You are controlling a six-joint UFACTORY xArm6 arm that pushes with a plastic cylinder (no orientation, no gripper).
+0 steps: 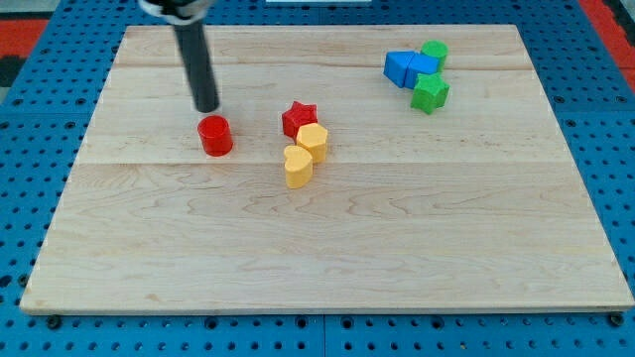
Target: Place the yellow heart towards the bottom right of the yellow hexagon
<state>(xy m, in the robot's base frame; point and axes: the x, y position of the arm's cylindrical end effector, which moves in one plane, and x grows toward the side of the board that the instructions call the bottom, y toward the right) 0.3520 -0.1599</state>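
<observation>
The yellow heart (298, 166) lies near the board's middle, touching the lower left side of the yellow hexagon (314, 141). A red star (299, 118) touches the hexagon from the view's top left. My tip (206, 107) is at the end of the dark rod, just above a red cylinder (214, 135) and well to the left of the yellow heart, about 90 pixels away.
At the view's top right sits a cluster: two blue blocks (409, 68), a green cylinder (434, 52) and a green star-like block (430, 93). The wooden board (327, 258) lies on a blue perforated table.
</observation>
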